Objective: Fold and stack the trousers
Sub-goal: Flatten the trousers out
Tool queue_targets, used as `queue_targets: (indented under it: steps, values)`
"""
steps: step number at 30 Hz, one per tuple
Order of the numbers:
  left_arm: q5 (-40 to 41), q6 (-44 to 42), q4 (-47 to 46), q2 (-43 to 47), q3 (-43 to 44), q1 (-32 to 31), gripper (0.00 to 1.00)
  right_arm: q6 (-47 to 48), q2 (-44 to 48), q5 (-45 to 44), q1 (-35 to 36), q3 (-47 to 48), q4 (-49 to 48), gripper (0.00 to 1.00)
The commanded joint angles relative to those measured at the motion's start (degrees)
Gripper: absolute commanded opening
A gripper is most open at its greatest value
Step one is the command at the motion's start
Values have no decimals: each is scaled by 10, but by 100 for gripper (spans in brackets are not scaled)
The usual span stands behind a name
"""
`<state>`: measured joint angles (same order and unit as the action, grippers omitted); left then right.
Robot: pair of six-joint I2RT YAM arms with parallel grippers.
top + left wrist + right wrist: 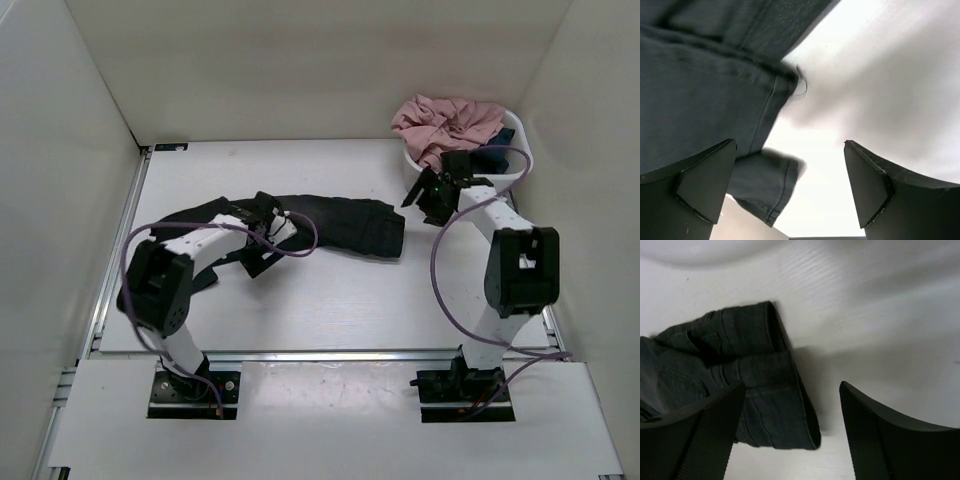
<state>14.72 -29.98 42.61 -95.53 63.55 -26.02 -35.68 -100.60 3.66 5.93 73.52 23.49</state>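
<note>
The black trousers (340, 222) lie stretched across the middle of the table, curving toward the left. My left gripper (262, 240) hovers over their left part, open and empty. In the left wrist view the gripper (790, 187) is open over bare table, with the trousers' hemmed leg ends (765, 180) by its left finger. My right gripper (425, 195) is open and empty just right of the trousers' right end. In the right wrist view the gripper (792, 435) is open, and the folded waistband end (770, 400) lies under and beside its left finger.
A white basket (517, 130) stands at the back right, holding pink clothes (450, 118) and a dark blue garment (495, 158). White walls enclose the table on the left, back and right. Purple cables loop from both arms.
</note>
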Motion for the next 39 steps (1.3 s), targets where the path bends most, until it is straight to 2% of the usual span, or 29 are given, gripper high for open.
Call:
queue_targets:
  steps: [1,4,6,9,10,13,14,15,17,18,21,23,25,26,27,30,34,36,39]
  values:
    - [81,49,-39,-43,20,4,100,-9,-42,12,15,75,4,82]
    - [90,70,-45,-64,39,4,99,-23,-90,12,29,110,9,84]
    - [84,77,-45,-70,46,4,90,-38,-108,20,41,139,16,84]
    - [84,77,-45,-84,29,4,82,-62,-139,28,64,160,45,85]
    - [90,77,-45,-92,23,4,70,-70,-146,28,71,160,51,85]
    - [84,77,-45,-85,4,4,42,-92,-152,46,77,135,57,86]
    - [84,77,-45,-74,-3,4,21,-101,-157,51,77,130,57,84]
    - [84,77,-45,-69,-3,4,14,-101,-157,61,77,130,57,75]
    - [91,71,-45,-62,-3,9,14,-101,-169,61,77,121,57,57]
    - [91,71,-45,-56,-3,16,14,-106,-169,61,77,121,57,40]
    - [98,71,-45,-56,-3,48,14,-106,-176,61,77,121,62,19]
    - [67,66,-45,-56,4,62,14,-99,-176,61,77,121,62,13]
    - [31,54,-45,-27,10,62,33,-92,-162,46,77,126,74,0]
    - [-3,48,-45,-18,10,55,56,-86,-157,46,77,126,74,0]
    - [-19,48,-45,-11,16,47,74,-86,-145,41,77,126,74,0]
    - [-66,48,-45,-5,21,40,89,-81,-117,32,77,103,80,0]
    - [-66,61,-45,-48,33,34,90,-74,-65,13,77,58,88,0]
    - [-47,68,-50,-82,46,34,87,-69,-36,5,77,41,88,0]
    - [7,78,-55,-117,54,34,69,-69,-9,-2,77,29,100,0]
